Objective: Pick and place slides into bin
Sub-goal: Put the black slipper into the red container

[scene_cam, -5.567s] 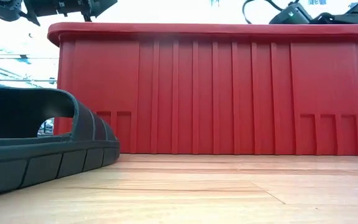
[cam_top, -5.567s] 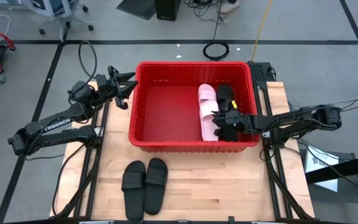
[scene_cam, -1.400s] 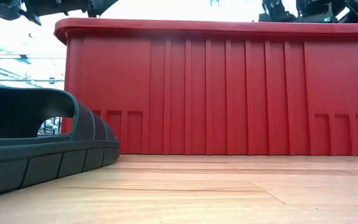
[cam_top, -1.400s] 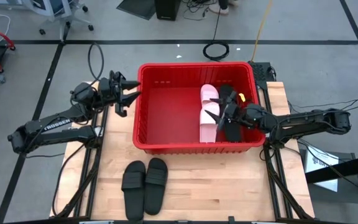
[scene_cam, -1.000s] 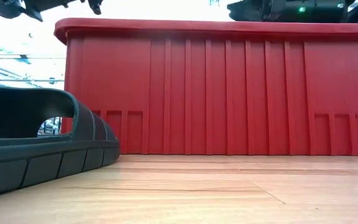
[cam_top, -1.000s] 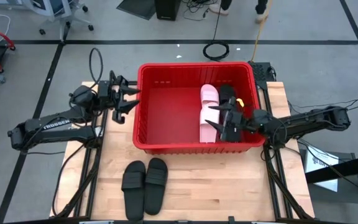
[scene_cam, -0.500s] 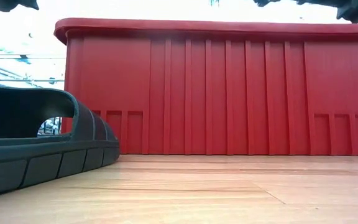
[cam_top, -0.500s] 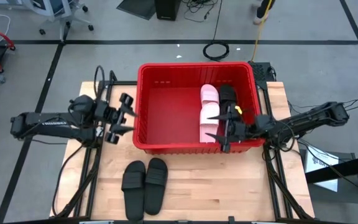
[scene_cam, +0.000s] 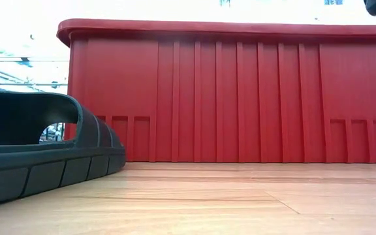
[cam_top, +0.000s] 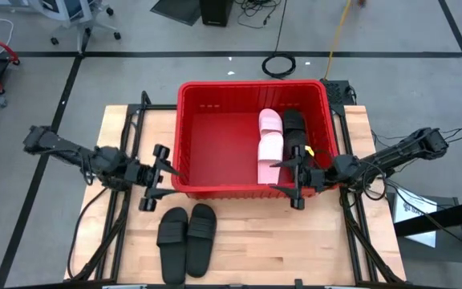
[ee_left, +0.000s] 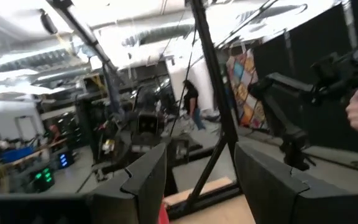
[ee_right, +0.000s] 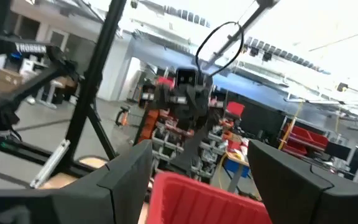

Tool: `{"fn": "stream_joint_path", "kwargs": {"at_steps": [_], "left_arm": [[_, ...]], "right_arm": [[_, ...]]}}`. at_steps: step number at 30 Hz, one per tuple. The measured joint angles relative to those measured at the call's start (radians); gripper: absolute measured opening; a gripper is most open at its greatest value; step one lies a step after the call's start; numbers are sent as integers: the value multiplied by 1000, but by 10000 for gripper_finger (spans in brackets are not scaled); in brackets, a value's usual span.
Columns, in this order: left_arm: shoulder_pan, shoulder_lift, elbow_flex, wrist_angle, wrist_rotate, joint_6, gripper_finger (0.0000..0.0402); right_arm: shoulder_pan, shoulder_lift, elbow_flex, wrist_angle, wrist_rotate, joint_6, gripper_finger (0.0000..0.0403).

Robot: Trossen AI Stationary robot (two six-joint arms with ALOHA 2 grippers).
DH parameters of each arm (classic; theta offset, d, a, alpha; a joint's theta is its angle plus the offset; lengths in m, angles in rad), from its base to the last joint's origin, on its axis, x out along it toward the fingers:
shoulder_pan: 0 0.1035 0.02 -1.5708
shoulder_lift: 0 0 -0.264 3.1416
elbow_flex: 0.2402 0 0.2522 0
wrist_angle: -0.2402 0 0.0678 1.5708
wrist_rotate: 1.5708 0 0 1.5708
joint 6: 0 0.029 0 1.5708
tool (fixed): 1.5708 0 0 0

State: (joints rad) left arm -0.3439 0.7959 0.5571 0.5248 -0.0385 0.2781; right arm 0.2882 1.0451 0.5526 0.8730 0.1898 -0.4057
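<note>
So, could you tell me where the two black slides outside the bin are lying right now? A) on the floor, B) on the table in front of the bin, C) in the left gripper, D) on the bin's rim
B: the two black slides lie side by side on the wooden table, in front of the red bin, touched by neither gripper.

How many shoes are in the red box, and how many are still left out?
Two pink slides and at least one black slide lie in the bin. The left gripper and right gripper are both open and empty. Two black slides on the table remain.
</note>
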Motion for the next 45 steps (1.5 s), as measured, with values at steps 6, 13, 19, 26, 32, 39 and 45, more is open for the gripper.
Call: {"fn": "stream_joint_path", "kwargs": {"at_steps": [6,13,19,26,32,39,45], "left_arm": [[-184,78,19,-9,-303,95,198],[-361,304,201,-232,-677,123,198],[-459,540,406,-474,-833,83,198],[-537,779,611,-768,-936,-14,198],[-572,942,801,-1045,-957,-252,198],[-594,1100,1003,-1419,-879,-616,198],[-592,1209,1053,-1614,-721,-881,198]], "right_arm": [[30,0,0,36,0,-28,254],[43,1,11,26,42,-29,254],[67,1,11,20,50,-26,254],[125,1,11,25,50,11,254],[187,1,11,27,147,4,254],[234,1,11,27,180,0,254],[262,1,11,27,180,10,254]]}}
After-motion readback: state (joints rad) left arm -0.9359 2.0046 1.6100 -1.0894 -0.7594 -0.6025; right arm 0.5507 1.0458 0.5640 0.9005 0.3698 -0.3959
